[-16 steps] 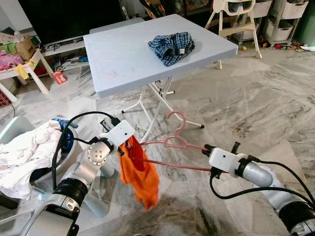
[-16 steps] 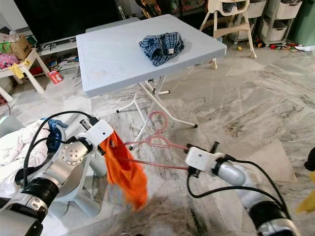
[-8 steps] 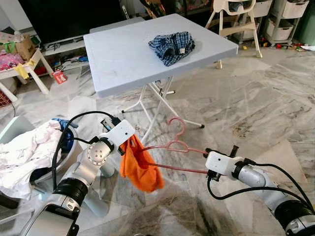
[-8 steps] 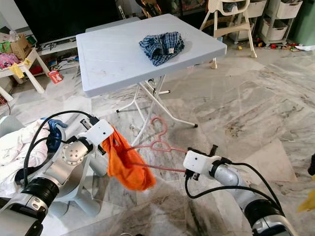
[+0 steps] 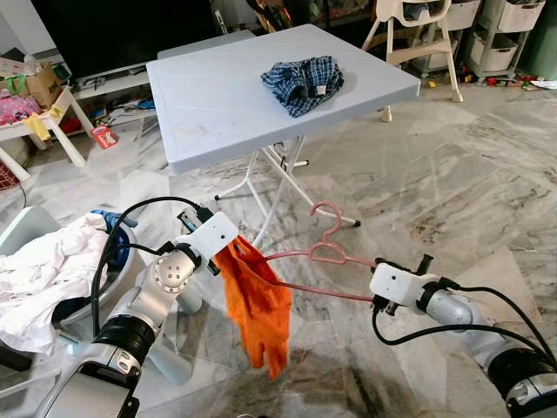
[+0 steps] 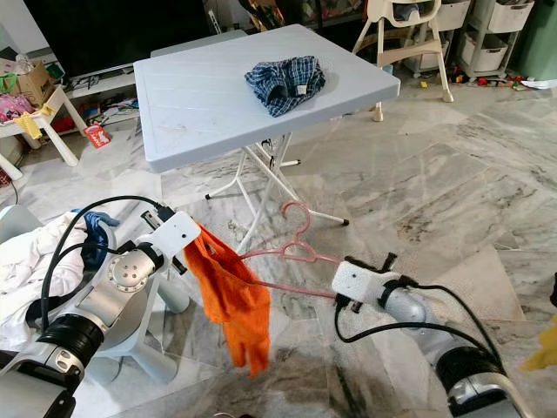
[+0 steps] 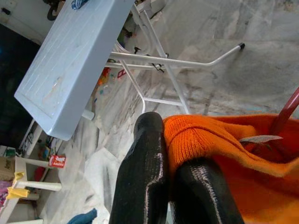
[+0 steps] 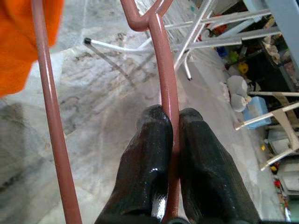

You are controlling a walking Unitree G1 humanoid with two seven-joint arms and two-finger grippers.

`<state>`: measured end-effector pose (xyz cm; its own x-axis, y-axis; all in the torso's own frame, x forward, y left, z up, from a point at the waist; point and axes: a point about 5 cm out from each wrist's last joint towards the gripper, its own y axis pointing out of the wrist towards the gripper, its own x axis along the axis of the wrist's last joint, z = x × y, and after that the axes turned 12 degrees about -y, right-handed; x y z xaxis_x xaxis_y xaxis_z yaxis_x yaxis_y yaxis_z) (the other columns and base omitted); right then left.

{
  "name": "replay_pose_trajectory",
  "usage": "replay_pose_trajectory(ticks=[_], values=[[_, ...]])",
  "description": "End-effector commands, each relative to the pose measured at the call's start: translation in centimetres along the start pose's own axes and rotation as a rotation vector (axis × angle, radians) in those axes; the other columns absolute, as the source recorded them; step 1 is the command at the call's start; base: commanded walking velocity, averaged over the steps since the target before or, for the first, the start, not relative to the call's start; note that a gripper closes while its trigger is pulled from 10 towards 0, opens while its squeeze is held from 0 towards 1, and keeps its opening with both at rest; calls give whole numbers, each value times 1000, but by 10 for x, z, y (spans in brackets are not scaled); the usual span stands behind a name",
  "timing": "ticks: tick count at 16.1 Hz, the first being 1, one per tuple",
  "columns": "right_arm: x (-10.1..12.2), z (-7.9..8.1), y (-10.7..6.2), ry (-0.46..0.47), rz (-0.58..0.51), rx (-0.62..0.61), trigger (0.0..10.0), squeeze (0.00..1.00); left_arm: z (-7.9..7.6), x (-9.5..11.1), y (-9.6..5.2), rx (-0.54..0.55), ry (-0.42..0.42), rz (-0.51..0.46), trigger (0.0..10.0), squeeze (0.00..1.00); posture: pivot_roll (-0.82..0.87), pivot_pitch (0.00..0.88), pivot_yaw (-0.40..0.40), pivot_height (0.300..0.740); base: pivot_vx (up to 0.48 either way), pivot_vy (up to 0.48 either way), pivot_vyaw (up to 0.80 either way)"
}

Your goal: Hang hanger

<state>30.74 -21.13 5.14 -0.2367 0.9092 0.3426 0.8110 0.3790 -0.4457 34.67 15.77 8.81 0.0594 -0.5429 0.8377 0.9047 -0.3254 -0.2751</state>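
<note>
dressing the pink hanger (image 5: 318, 261) with the orange garment (image 5: 257, 305), low over the marble floor (image 5: 452, 183).

left end effector (image 7: 175, 154) clamped on the cloth's edge, right end effector (image 8: 172, 140) clamped on the hanger's arm. now hanging long and loose off one end, no longer bunched as half a second ago; not yet ready for hanging up.

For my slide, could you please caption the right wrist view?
Right gripper clamped on the pink hanger, orange garment at its far end.
</note>
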Motion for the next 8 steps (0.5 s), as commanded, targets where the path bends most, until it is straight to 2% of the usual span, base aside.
replay_pose_trajectory(ticks=[1, 8], values=[[9, 1, 5, -2, -43, 9, 10000, 0, 9, 3, -1, 23, -9, -13, 10000, 0, -100, 0, 162, 740, 0, 0, 0], [26, 8, 18, 16, -76, 30, 10000, 0, 6, 4, -1, 9, -9, -15, 10000, 0, -94, 0, 162, 740, 0, 0, 0]])
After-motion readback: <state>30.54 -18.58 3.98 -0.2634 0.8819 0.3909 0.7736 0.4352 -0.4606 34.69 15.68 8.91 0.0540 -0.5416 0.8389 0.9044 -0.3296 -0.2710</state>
